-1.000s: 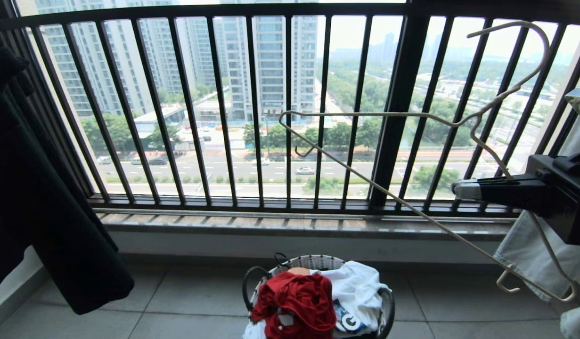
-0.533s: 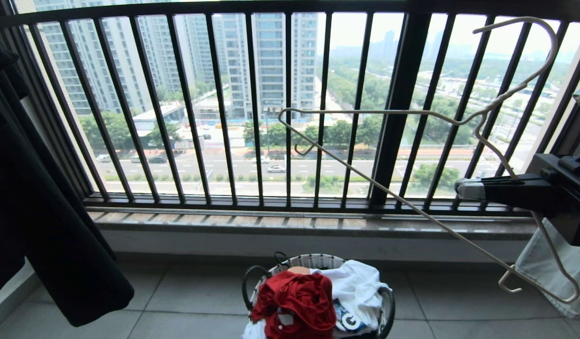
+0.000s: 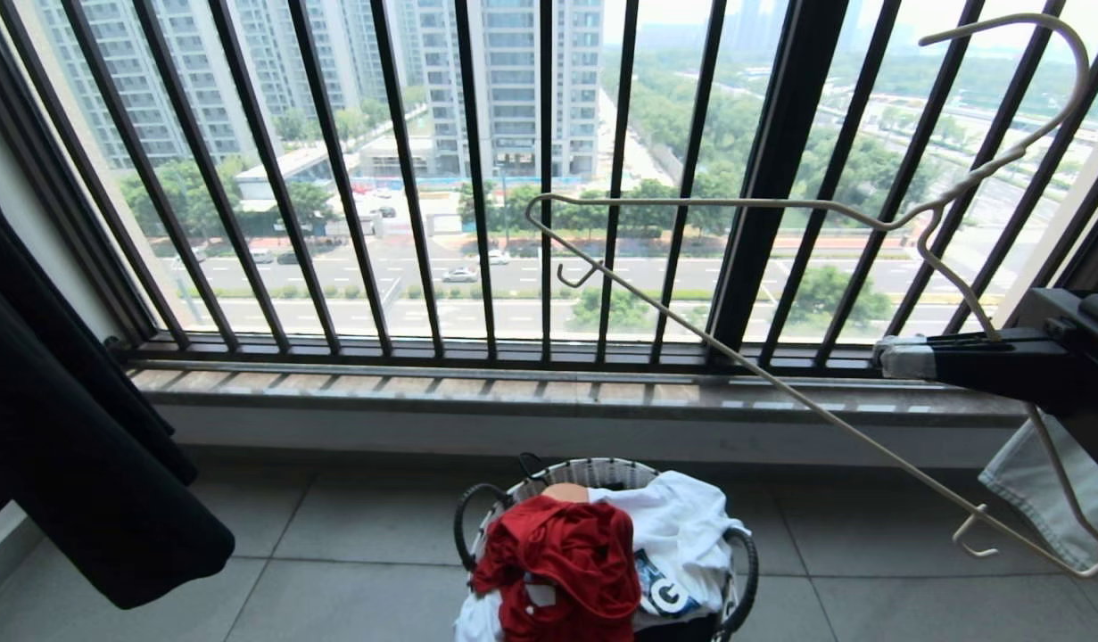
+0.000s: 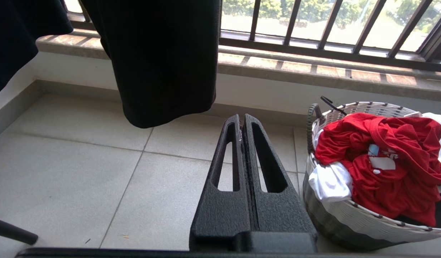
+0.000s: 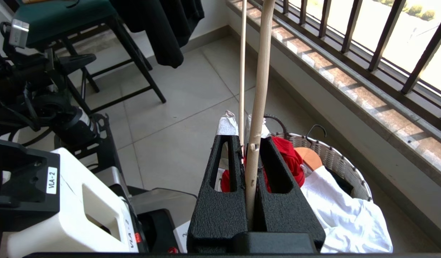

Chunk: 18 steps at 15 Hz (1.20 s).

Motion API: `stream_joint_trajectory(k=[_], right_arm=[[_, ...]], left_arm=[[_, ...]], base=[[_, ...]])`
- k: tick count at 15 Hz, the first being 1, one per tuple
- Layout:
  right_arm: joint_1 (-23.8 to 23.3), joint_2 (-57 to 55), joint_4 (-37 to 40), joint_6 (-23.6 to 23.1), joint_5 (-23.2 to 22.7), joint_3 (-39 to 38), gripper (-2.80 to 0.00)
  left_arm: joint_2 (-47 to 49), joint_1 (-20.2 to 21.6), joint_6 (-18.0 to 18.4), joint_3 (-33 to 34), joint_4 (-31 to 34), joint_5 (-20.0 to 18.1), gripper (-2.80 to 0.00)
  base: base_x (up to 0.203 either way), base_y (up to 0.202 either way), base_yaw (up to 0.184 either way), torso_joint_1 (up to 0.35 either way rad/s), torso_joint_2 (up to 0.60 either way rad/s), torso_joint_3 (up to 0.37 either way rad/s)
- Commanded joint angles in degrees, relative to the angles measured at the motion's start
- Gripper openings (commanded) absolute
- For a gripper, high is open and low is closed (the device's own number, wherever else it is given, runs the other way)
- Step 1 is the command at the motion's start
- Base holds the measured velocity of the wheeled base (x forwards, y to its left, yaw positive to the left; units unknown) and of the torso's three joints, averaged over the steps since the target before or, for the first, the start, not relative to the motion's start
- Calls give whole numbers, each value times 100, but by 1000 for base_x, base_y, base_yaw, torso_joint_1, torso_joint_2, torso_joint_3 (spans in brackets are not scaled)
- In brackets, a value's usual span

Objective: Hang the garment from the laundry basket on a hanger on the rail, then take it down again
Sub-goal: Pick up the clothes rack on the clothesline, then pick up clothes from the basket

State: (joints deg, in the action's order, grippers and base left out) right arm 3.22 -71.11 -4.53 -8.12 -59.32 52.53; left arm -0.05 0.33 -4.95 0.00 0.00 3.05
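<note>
Nearest the robot, the laundry basket [image 3: 602, 477] stands on the tiled floor [image 3: 352, 553], and the red garment [image 3: 566, 562] lies crumpled on top of it, just beside a white shirt [image 3: 682, 526] with a dark-blue print that fills the basket's right half. The left gripper [image 4: 241, 123] hangs low over the floor tiles beside the basket, its fingers pressed flat together with nothing between them. To the left, a black garment [image 3: 76, 464] hangs down with its hem well above the tiles. Higher up on the right, the right gripper [image 3: 887, 357] reaches in level from the edge of the head view, its fingers clamped on the hanger [image 3: 736, 357]; the right wrist view shows one wire arm of the hanger [image 5: 256, 107] squeezed between the two fingers. The hanger is tilted, its hook up at the top right, one shoulder end stretched out to the left and the other pointing down toward the floor on the right. A pale grey cloth [image 3: 1039, 499] hangs behind the right arm. Beyond all this run the stone sill [image 3: 513, 392] and the black railing [image 3: 477, 178], with tower blocks and a road far below.
</note>
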Motion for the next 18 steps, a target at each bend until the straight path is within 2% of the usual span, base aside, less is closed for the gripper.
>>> stream_joint_trajectory(k=[1, 18], right_arm=[[3, 80, -4, -5, -36, -6, -280], [452, 168, 14, -14, -36, -173, -280]], left_arm=[[12, 2, -6, 0, 0, 3, -280], [8, 2, -6, 0, 0, 3, -280]], base=[[0, 0, 0, -1, 3, -206], [0, 0, 0, 2, 3, -197]])
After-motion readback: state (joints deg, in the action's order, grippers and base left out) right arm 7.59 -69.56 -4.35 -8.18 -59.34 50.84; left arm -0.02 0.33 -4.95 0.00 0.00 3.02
